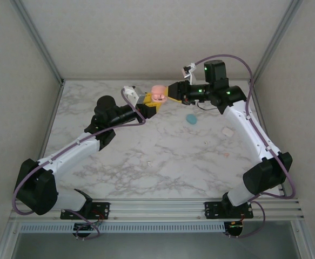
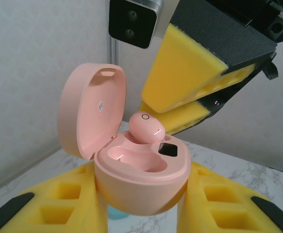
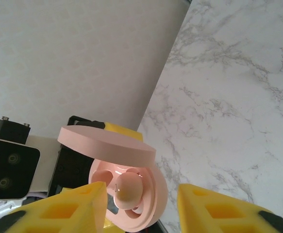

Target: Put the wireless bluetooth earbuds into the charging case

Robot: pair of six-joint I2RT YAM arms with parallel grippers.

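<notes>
The pink charging case (image 2: pixel 141 191) has its lid (image 2: pixel 90 107) swung open, and my left gripper (image 2: pixel 142 199) is shut on its body, holding it above the table. One pale pink earbud (image 2: pixel 146 127) sits tilted in the far well of the case, only partly sunk; the near well (image 2: pixel 131 158) is bare. In the right wrist view the same earbud (image 3: pixel 129 190) rests in the case (image 3: pixel 153 194). It lies between my right gripper's (image 3: pixel 142 201) yellow fingers, which stand apart and clear of it. From above, both grippers (image 1: pixel 149 102) (image 1: pixel 169 91) meet at the case (image 1: pixel 158 93).
A teal rounded object (image 1: pixel 192 118) lies on the marble table (image 1: pixel 162 156) right of centre, with a small white squarish piece (image 1: pixel 228 131) further right. Grey walls and metal frame posts (image 1: pixel 44 48) close in the back and sides.
</notes>
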